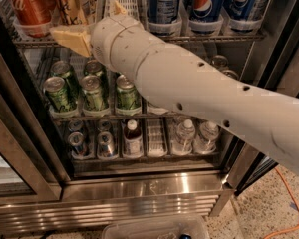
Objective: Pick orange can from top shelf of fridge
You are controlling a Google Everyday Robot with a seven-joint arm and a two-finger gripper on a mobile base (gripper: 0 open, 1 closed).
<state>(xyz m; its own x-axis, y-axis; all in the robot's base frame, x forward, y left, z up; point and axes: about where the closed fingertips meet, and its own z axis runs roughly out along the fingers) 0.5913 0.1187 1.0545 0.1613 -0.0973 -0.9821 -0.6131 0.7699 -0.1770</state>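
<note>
The end effector (pixel 84 18) is released, fingers spread beside the orange can (pixel 71 1); a Coca-Cola can (pixel 30 6) stands left of it, Pepsi cans (pixel 207 4) right.

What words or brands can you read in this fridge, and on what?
"Coca-Cola" script, partly hidden: red can, top shelf.
Pepsi globe emblem, "Pepsi" across it: blue cans.
Unreadable print: orange can, green cans, bottles.
No lettering: gripper, open before the orange can.
</note>
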